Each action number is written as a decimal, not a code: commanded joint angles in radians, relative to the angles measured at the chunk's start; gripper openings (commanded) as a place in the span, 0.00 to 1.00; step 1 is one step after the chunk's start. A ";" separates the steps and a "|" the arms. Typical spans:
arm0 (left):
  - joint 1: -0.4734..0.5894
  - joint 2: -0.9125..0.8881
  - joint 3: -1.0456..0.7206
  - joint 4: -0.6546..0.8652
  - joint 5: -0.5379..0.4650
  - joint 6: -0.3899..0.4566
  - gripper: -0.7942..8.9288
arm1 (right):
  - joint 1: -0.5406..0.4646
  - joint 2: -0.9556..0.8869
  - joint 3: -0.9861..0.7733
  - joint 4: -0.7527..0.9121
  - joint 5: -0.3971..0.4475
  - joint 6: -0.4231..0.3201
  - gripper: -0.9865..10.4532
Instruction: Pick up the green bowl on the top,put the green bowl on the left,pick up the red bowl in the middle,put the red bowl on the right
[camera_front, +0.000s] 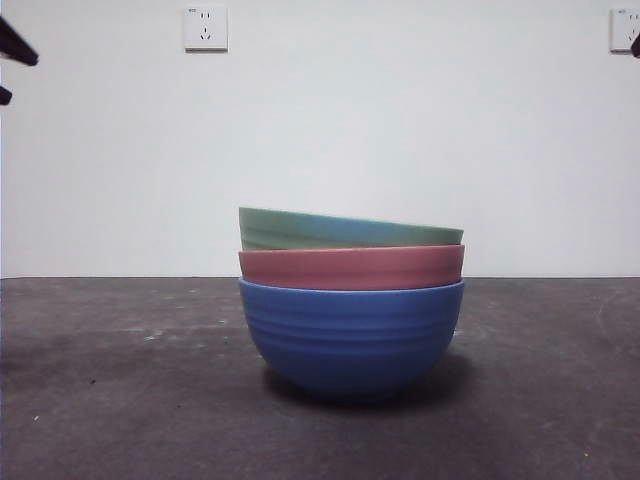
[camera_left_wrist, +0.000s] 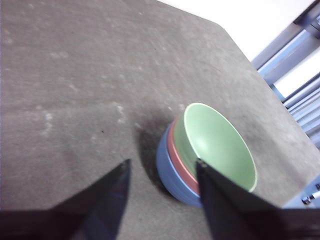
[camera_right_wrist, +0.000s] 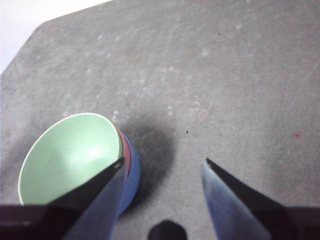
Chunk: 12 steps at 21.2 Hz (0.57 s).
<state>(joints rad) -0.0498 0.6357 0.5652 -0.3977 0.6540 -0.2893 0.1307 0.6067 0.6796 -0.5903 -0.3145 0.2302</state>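
Nesting untouched: green bowl (camera_front: 350, 231) tilted atop red bowl (camera_front: 351, 267), inside blue bowl (camera_front: 351, 338), mid-table. Left gripper (camera_left_wrist: 162, 172) and right gripper (camera_right_wrist: 162, 170) wait above, jaws spread, empty. Both moves remain.

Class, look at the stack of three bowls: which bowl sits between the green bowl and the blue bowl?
The red bowl sits between the green bowl on top and the blue bowl at the bottom; the front view shows it best.
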 joint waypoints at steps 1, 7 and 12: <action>-0.031 0.024 0.022 -0.002 -0.001 -0.005 0.44 | 0.003 0.004 0.003 0.006 -0.002 -0.011 0.34; -0.211 0.200 0.161 -0.100 -0.155 0.050 0.44 | 0.003 0.033 0.003 0.006 -0.002 -0.003 0.34; -0.414 0.413 0.321 -0.154 -0.338 0.061 0.43 | 0.003 0.041 0.003 0.005 -0.002 -0.003 0.34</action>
<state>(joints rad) -0.4541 1.0386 0.8848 -0.5526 0.3241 -0.2462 0.1314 0.6483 0.6796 -0.5900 -0.3149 0.2279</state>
